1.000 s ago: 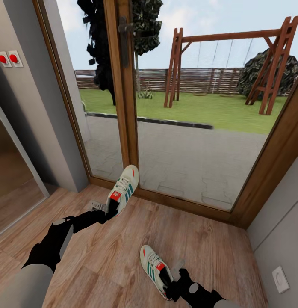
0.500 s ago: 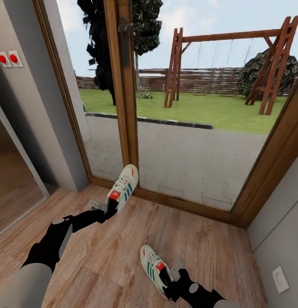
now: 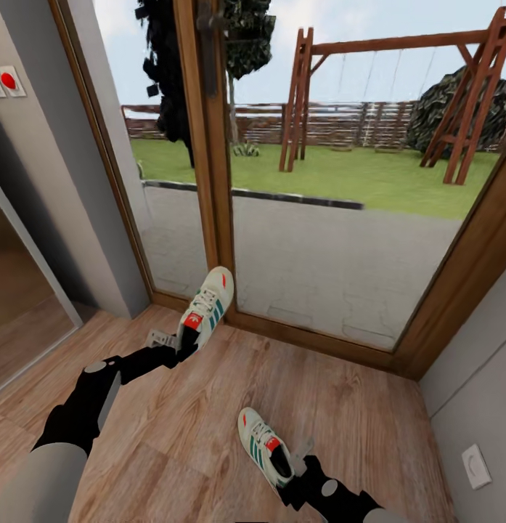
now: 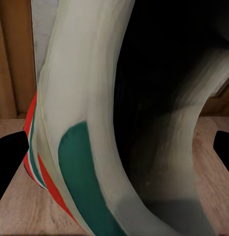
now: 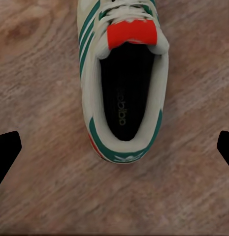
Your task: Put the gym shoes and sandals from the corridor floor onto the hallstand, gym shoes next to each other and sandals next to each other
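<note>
The glass door (image 3: 311, 240) with its brown wooden frame serves as the landmark. One gym shoe (image 3: 204, 311) is lifted at the foot of that door, just in front of the central wooden post, toe pointing up toward the glass and heel toward the robot. The left end effector (image 3: 181, 350) is clamped on its heel end; in the left wrist view the shoe's white collar, green patch and red-orange tab (image 4: 89, 162) sit close between the two dark fingertips (image 4: 10, 162), with the dark opening of the shoe beside them.

The second gym shoe (image 3: 264, 446) lies upright on the corridor floor (image 3: 173, 436), farther back from the door and nearer the robot, its toe pointing toward the door's left half. The right end effector (image 3: 295, 476) is at this shoe's heel, on the side away from the door. In the right wrist view its dark fingertips (image 5: 7, 152) stand wide apart, one on each side of the shoe (image 5: 123, 78), not touching it; the red-orange tongue label and the dark insole show plainly.

A grey wall with two red buttons (image 3: 4, 81) stands left of the door, and a white wall socket (image 3: 475, 465) sits on the wall right of it. Beyond the glass are paving, grass and a wooden swing frame (image 3: 398, 94).
</note>
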Motion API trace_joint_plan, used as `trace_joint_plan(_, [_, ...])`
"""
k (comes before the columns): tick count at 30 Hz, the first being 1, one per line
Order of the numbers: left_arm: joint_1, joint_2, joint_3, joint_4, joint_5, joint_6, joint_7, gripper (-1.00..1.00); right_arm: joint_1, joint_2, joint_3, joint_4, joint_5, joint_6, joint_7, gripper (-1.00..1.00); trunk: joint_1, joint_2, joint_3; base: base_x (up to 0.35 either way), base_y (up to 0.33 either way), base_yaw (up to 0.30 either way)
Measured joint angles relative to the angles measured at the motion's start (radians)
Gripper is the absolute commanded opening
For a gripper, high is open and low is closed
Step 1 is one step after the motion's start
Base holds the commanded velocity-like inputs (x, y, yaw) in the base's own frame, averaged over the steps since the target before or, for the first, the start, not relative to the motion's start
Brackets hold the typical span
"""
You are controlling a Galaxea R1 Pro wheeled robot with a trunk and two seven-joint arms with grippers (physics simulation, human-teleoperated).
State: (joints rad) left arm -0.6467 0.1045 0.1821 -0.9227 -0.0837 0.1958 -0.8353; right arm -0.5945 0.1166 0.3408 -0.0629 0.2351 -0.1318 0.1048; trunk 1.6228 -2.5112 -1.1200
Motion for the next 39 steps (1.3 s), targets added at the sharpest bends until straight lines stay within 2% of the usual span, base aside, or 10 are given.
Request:
trace_joint_plan(5, [0.000, -0.001, 0.000, -0.005, 0.000, 0.000, 0.000, -1.00, 0.000, 0.000, -0.001, -0.009, 0.000, 0.000, -0.005, 1.00, 0.002, -0.001, -0.026, 0.000, 0.000, 0.000])
trace_joint_plan(15, [0.000, -0.003, -0.001, -0.005, 0.001, 0.000, 0.000, -1.00, -0.001, 0.000, -0.006, -0.165, -0.005, 0.000, -0.009, 1.00, 0.002, -0.001, -0.030, 0.000, 0.000, 0.000])
trace_joint_plan(16, [0.000, -0.003, -0.002, -0.005, 0.001, 0.000, 0.000, -1.00, -0.003, 0.000, -0.008, -0.214, -0.006, 0.000, -0.009, 1.00, 0.002, -0.001, -0.031, 0.000, 0.000, 0.000])
trace_joint_plan(21, [0.000, -0.003, -0.002, -0.005, 0.000, 0.000, 0.000, -1.00, -0.003, 0.000, -0.009, -0.225, -0.007, 0.000, -0.009, 1.00, 0.004, -0.002, -0.054, 0.000, 0.000, 0.000])
trace_joint_plan(24, [0.000, -0.003, -0.001, -0.005, 0.001, 0.000, 0.000, -1.00, -0.003, 0.000, -0.013, -0.227, -0.009, 0.000, -0.009, 1.00, 0.004, -0.002, -0.054, 0.000, 0.000, 0.000])
trace_joint_plan(26, [0.000, -0.003, -0.001, -0.005, 0.001, 0.000, 0.000, -1.00, -0.003, 0.000, -0.029, -0.227, -0.009, 0.000, -0.008, 1.00, 0.004, -0.002, -0.055, 0.000, 0.000, 0.000])
trace_joint_plan(30, [0.000, -0.003, -0.001, -0.005, 0.001, 0.000, 0.000, -1.00, -0.003, 0.000, -0.126, -0.225, -0.007, 0.000, -0.004, 1.00, 0.004, -0.002, -0.055, 0.000, 0.000, 0.000])
trace_joint_plan(33, [0.000, -0.003, -0.002, -0.005, 0.000, 0.000, 0.000, -1.00, -0.003, 0.000, -0.159, -0.224, -0.007, 0.000, -0.003, 1.00, 0.005, -0.003, -0.066, 0.000, 0.000, 0.000])
trace_joint_plan(39, [0.000, -0.003, -0.002, -0.005, 0.000, 0.000, 0.000, -1.00, -0.003, 0.000, -0.168, -0.219, -0.007, 0.000, -0.003, 1.00, 0.008, -0.004, -0.098, 0.000, 0.000, 0.000])
